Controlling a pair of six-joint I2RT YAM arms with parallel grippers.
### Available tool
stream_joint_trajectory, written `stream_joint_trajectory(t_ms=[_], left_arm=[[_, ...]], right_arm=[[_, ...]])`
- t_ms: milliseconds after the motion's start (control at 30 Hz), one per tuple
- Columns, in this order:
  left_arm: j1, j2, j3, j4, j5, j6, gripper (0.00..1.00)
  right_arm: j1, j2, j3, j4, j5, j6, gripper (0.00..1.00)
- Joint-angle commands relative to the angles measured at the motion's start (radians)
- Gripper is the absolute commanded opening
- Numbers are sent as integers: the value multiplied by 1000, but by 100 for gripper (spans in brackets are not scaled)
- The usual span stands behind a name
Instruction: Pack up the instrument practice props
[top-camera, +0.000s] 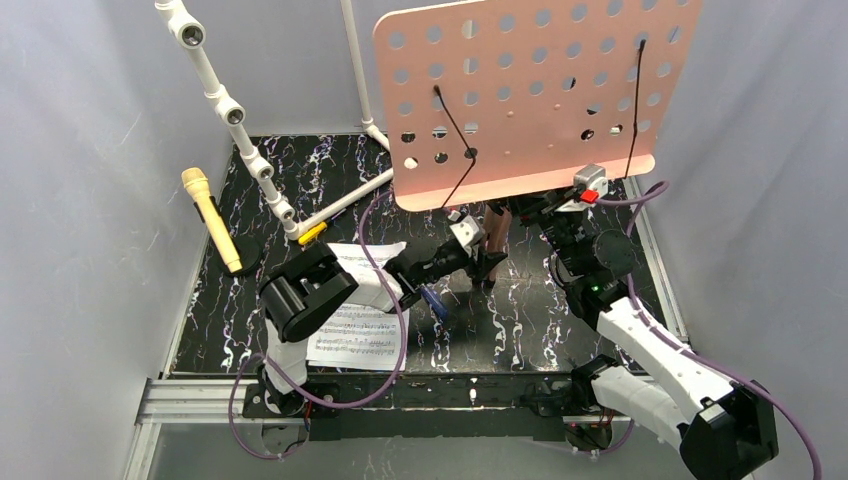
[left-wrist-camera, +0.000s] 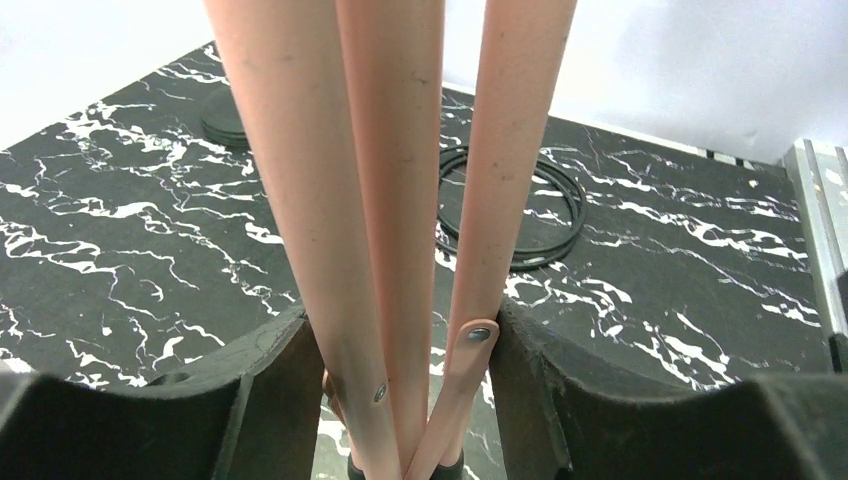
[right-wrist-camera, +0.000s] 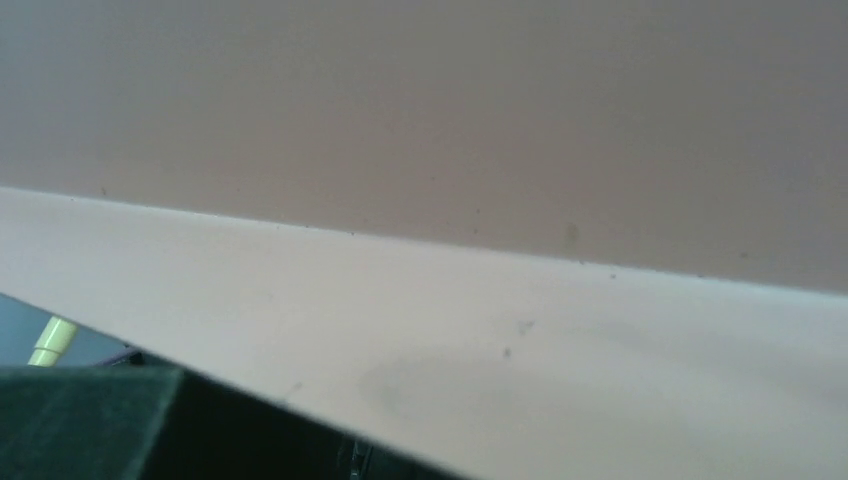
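Note:
The pink perforated music board (top-camera: 530, 90) stands tall over the back of the black marble table (top-camera: 560, 310). Its copper tripod legs (left-wrist-camera: 400, 200) run down folded together between my left gripper's (left-wrist-camera: 400, 350) two fingers, which press on them from both sides; from above, the left gripper (top-camera: 490, 260) sits low on the stand. My right gripper (top-camera: 555, 207) is tucked up under the board's lower lip (right-wrist-camera: 450, 340), which fills the right wrist view; only one dark finger (right-wrist-camera: 90, 425) shows. White sheet-music pages (top-camera: 355, 325) lie under the left arm. A yellow microphone (top-camera: 212, 218) stands at the left.
A white plastic pipe frame (top-camera: 240, 125) slants across the back left. A black cable ring (left-wrist-camera: 565, 215) and a black round base (left-wrist-camera: 225, 122) lie on the table beyond the legs. Grey curtain walls close in both sides. A metal rail (top-camera: 660, 280) edges the right.

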Motion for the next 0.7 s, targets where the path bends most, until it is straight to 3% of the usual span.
stream_joint_trajectory(t_ms=[0, 133, 333, 667], left_arm=[[13, -142, -23, -61, 109, 86, 0], [47, -207, -35, -135, 142, 131, 0], [120, -275, -22, -197, 199, 150, 0], [143, -418, -4, -415, 265, 323, 0]], right_arm=[[-13, -49, 11, -21, 121, -41, 11], [-13, -87, 9, -65, 146, -40, 1], [-13, -125, 21, -128, 149, -3, 1], [-13, -213, -29, -155, 233, 122, 1]])
